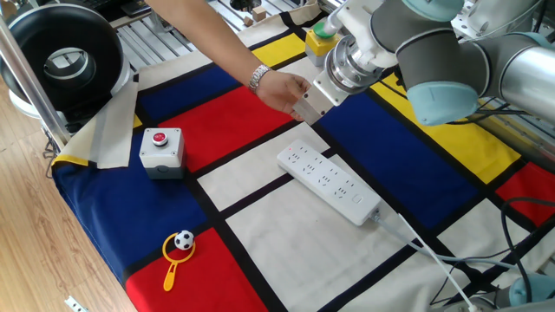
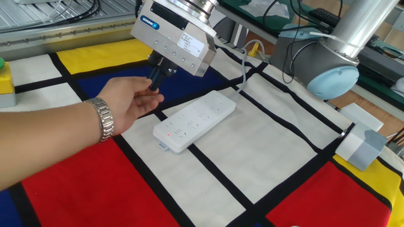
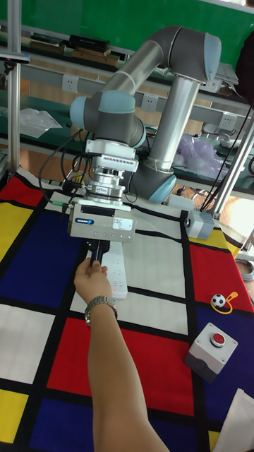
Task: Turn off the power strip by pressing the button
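The end effector [image 2: 156, 77] is seen in the upper middle of the other fixed view, hanging above the blue patch of the cloth, with its dark fingers [image 2: 153, 81] pointing down. Whether those fingers are parted or pressed together cannot be told, because a person's hand [image 2: 129, 103] is wrapped around their tips. The same hand [image 1: 282, 89] is found at the upper middle of the one fixed view, reaching in from the upper left with a metal watch [image 2: 103, 119] on the wrist.

Just below and to the right of the end effector, the power strip [image 2: 194, 120] lies flat on a white panel of the counter [image 2: 265, 151], near but not touched. In the one fixed view the power strip [image 1: 329, 183] runs diagonally through the centre, its cable leaving toward the lower right. A small red light appears at its near end in the other fixed view; the button itself cannot be picked out with certainty.

For a good press, the hand should be cleared first. The fingertips should then be carried over the switch end of the strip, brought straight down and pushed gently, so that the light casing is not slid across the cloth.

A red push-button box [image 1: 161, 148] at the left of the one fixed view should be left alone.
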You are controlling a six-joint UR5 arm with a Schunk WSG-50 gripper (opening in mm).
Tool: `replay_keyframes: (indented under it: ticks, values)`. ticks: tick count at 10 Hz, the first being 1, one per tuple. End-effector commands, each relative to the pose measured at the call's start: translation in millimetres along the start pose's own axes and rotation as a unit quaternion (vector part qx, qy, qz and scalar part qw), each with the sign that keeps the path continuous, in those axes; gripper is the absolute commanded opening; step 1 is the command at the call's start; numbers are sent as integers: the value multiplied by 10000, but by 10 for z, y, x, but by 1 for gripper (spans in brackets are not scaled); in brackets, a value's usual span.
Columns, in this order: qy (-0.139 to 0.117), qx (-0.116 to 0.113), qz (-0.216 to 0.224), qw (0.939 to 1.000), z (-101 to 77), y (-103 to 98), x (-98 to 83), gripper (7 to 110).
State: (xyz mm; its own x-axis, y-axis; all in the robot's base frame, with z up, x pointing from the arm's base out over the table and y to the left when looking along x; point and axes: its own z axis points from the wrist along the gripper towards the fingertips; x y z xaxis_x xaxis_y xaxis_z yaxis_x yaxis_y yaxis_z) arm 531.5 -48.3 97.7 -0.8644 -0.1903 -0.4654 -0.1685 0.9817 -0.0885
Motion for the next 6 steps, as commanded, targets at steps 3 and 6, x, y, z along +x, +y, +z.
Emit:
replay_keyframes:
  ticks: [3,6]
  values:
    - [-36,157,87,9998,10,-75,-17,7]
    - [-241,-69,-180,9995,37,27,-115,7]
